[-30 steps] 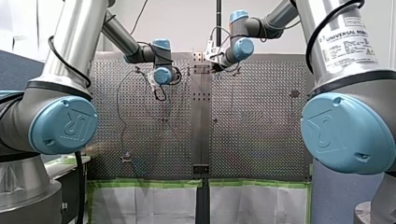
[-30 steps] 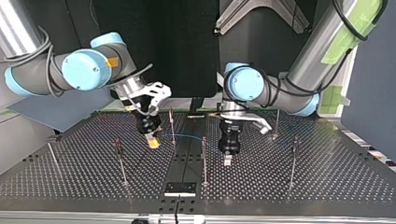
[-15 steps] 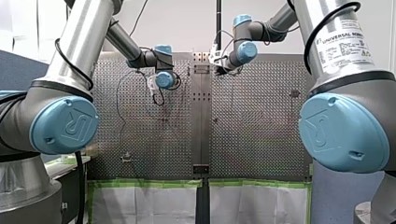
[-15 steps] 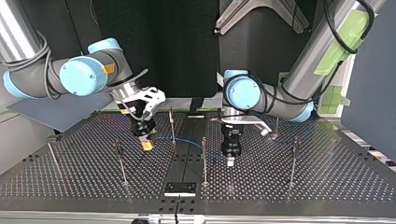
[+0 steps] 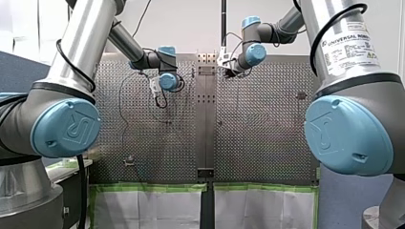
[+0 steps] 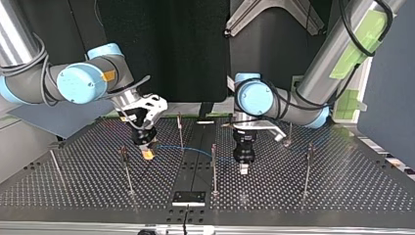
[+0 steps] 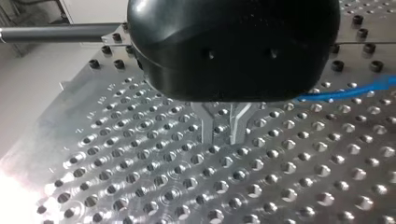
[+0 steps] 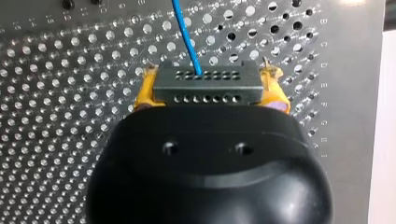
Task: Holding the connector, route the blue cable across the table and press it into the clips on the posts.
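**Connector gripped, clips not yet all filled**

At the top view's left, my right gripper [image 6: 147,153] was clamped on the connector [image 8: 205,87], its yellow pads [image 8: 144,93] pressed against the two ends. The blue cable [image 6: 188,148] left the connector and ran low over the table [image 6: 342,191] towards the view's right, past a middle post [image 6: 214,166]; further right, my left gripper [image 6: 243,169] hung just above the plate, its metal fingers [image 7: 208,128] a narrow gap apart with nothing between them, the cable just beside it. By my judgement the grasp was done; the clips on two posts at the front view's left already held the cable, so the rest of the routing and pressing seemed left to do.
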Robot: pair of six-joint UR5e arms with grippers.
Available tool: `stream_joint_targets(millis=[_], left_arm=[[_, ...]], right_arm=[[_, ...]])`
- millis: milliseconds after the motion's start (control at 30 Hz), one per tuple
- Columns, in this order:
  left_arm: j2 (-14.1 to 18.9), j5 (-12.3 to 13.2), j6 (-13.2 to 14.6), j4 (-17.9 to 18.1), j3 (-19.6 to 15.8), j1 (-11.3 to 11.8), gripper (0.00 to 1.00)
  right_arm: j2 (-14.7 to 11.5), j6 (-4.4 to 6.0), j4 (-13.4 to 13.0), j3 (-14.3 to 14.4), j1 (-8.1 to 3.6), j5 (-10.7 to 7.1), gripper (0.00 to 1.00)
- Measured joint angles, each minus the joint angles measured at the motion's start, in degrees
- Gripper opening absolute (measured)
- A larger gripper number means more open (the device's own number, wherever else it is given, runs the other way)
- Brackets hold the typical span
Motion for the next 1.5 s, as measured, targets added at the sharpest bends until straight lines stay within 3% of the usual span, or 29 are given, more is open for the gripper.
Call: stream_joint_targets(millis=[33, 67, 100, 167, 433, 733, 933, 1200, 1500], left_arm=[[0.0, -0.6, 0.0, -0.6, 0.0, -0.2, 0.63], [0.1, -1.1, 0.1, -1.1, 0.0, -0.3, 0.75], [0.1, -1.6, 0.1, -1.6, 0.0, -0.5, 0.75], [0.3, -2.8, 0.3, -2.7, -0.1, -0.9, 0.99], [3.1, -6.7, 0.3, -6.0, -2.7, -2.6, 0.99], [7.7, -4.7, 0.2, -6.6, -7.4, -5.7, 0.99], [11.0, -6.7, 0.9, -7.4, -9.9, -8.9, 0.99], [14.4, -10.2, 2.5, -7.3, -10.0, -12.7, 0.99], [13.7, -7.5, 4.0, -9.1, -6.3, -17.1, 0.99]], right_arm=[[0.0, -0.05, 0.0, 0.0, 0.01, -0.01, 0.0], [0.0, -0.09, 0.0, 0.0, 0.02, -0.02, 0.0], [0.0, -0.11, 0.0, 0.0, 0.03, -0.02, 0.0], [0.0, -0.15, 0.0, 0.0, 0.04, -0.03, 0.0], [0.0, -0.25, 0.0, 0.0, -0.01, -0.03, 0.0], [0.0, -0.2, 0.0, -0.3, -0.11, -0.04, 0.0], [-0.1, -0.13, 0.0, -0.4, -0.47, -0.07, 0.0], [-0.1, -0.19, 0.0, -0.4, -0.73, -0.1, 0.0], [-0.1, -0.24, 0.0, -0.5, -0.81, -0.11, 0.0]])
